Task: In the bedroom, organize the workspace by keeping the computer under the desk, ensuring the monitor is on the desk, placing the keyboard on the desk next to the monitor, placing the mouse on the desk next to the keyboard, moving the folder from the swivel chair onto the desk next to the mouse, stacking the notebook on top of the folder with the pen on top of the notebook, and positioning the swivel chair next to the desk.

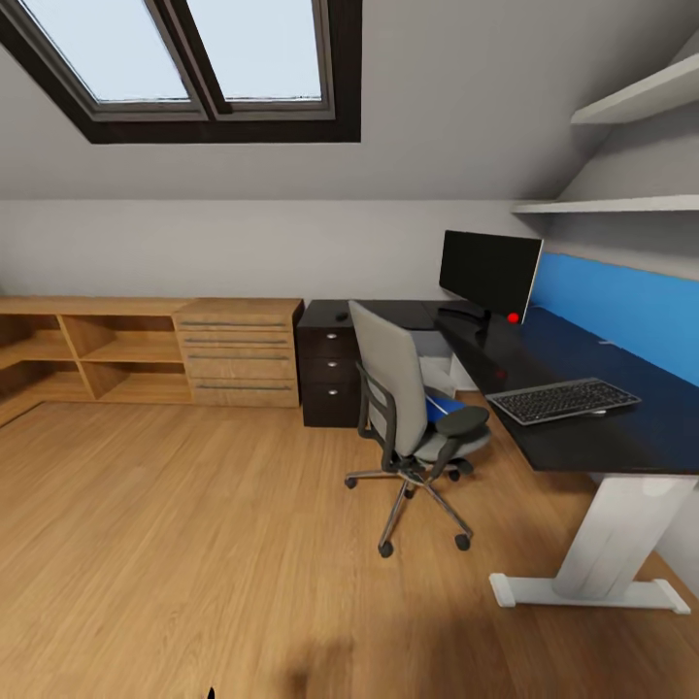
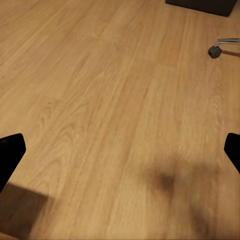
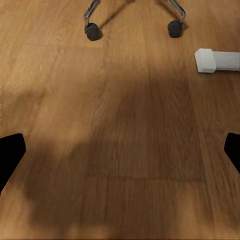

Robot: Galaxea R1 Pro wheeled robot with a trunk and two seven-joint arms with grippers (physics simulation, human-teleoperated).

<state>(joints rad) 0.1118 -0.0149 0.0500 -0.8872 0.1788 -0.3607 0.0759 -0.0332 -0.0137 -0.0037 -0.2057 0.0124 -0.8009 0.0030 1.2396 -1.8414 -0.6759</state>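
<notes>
Seemingly a blue folder [image 1: 443, 406] sits half-hidden on the swivel chair [image 1: 408, 408].

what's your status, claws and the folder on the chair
Both claws open, empty, over bare floor. Blue folder on swivel chair seat. Keyboard, monitor on desk. Path looks open.

Floor: light brown wooden plank floor [image 2: 110, 100], grain running diagonally.
Fingers: two black fingers [image 2: 10, 152] at opposite edges, spread wide apart over the floor, nothing between them.
Shadows: a soft dark patch on the planks and a squarer one near one finger.
Chair part: a black caster wheel [image 2: 214, 51] on a chrome leg.
Furniture: dark cabinet base [image 2: 202, 6] touching the floor.
</notes>
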